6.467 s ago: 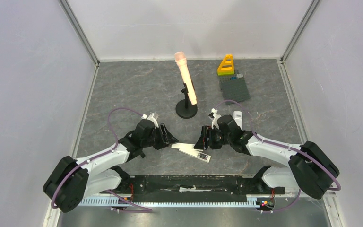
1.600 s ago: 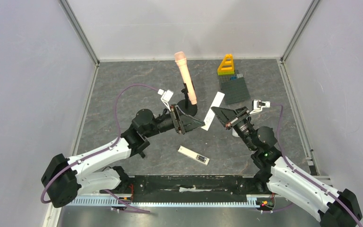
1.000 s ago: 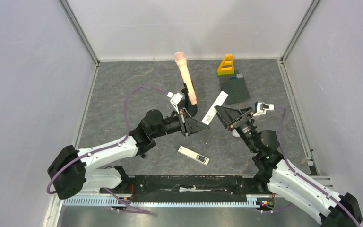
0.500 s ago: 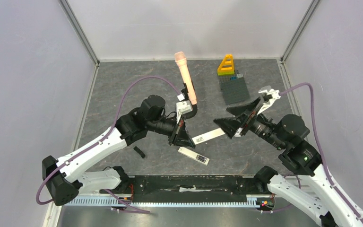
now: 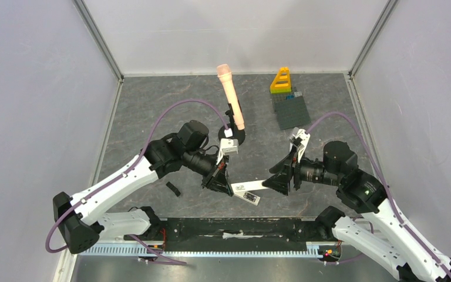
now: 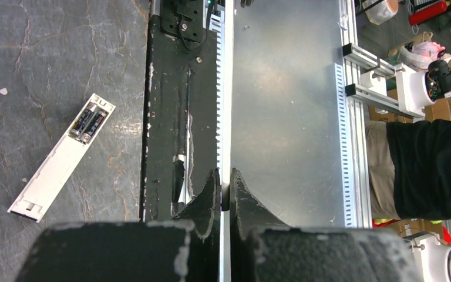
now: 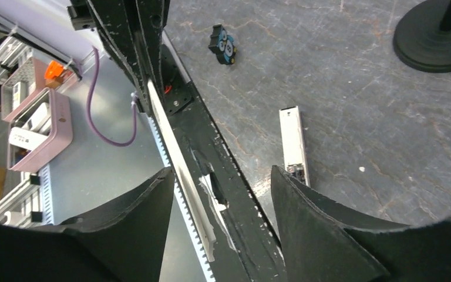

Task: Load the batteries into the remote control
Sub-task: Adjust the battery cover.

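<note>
Left gripper: white strip [image 5: 252, 186], held above table

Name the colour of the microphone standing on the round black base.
The microphone is pale peach-pink; the top external view shows it best.

We see a pink microphone [image 5: 230, 96] on a black stand [image 7: 437, 42], a yellow wedge [image 5: 280, 81] beside a grey baseplate [image 5: 292, 111], a black chip [image 5: 173, 188]

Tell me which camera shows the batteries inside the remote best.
The left wrist view: the remote lies with its compartment open and two batteries side by side in it. The top external view shows only a dark patch on the remote. The right wrist view shows the remote, but its compartment end is barely visible.
</note>
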`<state>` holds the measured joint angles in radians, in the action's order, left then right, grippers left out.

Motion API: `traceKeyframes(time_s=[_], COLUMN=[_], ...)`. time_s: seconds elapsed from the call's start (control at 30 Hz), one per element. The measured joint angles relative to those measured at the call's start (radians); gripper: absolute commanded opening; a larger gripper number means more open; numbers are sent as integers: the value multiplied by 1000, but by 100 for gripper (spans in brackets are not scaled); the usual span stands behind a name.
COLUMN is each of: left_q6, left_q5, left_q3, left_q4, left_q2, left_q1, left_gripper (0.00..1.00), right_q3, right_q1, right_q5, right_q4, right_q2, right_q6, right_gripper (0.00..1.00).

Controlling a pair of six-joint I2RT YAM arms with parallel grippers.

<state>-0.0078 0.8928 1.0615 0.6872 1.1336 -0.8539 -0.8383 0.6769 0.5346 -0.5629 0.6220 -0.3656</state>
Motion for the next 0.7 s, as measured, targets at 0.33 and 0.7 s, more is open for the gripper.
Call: traceKeyframes(time_s=[0.33, 0.7], left_q6=[17, -109], left_q5=[-2, -326], left_q3=[17, -133], left_q4=[25, -108], left_q2=[0, -137], left_q1=[1, 3], left_gripper=[23, 75], right_q3=[85, 241], right_q1=[0, 5], right_q5=[117, 43], right_q4=[61, 145], right_q2=[-24, -81], right_q6=[-90, -216], right_gripper=[3, 0])
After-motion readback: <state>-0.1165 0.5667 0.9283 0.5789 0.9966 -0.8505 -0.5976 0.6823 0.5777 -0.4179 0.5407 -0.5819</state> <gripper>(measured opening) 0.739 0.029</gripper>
